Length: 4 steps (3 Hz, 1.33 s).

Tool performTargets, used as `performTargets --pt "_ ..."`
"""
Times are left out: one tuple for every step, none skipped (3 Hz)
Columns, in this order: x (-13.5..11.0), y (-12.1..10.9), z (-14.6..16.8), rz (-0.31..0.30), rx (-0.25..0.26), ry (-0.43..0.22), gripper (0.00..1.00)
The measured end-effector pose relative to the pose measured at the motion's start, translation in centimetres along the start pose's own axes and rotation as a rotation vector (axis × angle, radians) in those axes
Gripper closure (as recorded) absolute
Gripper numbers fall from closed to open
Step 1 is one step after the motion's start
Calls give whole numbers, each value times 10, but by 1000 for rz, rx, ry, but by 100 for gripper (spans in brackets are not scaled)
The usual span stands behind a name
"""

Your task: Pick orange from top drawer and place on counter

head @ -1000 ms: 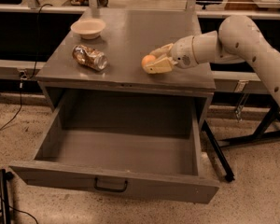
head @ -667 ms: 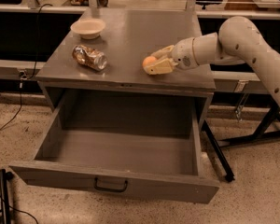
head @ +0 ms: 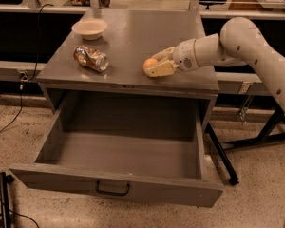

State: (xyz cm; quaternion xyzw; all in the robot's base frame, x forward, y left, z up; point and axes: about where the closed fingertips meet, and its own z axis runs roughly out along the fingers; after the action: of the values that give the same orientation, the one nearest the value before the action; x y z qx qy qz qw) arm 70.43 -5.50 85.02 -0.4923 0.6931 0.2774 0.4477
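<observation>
The orange [head: 149, 63] rests on the counter [head: 133, 37] near its front right part. My gripper [head: 154, 64] reaches in from the right and lies low on the counter, with one finger on each side of the orange, now opening. The fruit shows at the fingertips. Below, the top drawer [head: 118, 186] is pulled fully out and holds nothing that I can see. Its dark handle [head: 112, 190] sits at the centre of the front panel.
A crushed shiny can [head: 90, 58] lies on the counter's left side, with a shallow cream bowl [head: 89, 28] behind it. My white arm [head: 256, 46] comes in from the right. A black stand's legs [head: 256, 139] are on the floor at the right.
The arm has hardly moved, the gripper is opening, and the orange stays at the same spot on the counter.
</observation>
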Motion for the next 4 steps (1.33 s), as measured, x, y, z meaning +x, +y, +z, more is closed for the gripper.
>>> performTargets --pt "0 1 3 0 -5 0 13" --pt "0 2 6 0 -10 0 0" --pt "0 2 6 0 -10 0 0" --pt "-3 2 -2 -39 13 -17 0"
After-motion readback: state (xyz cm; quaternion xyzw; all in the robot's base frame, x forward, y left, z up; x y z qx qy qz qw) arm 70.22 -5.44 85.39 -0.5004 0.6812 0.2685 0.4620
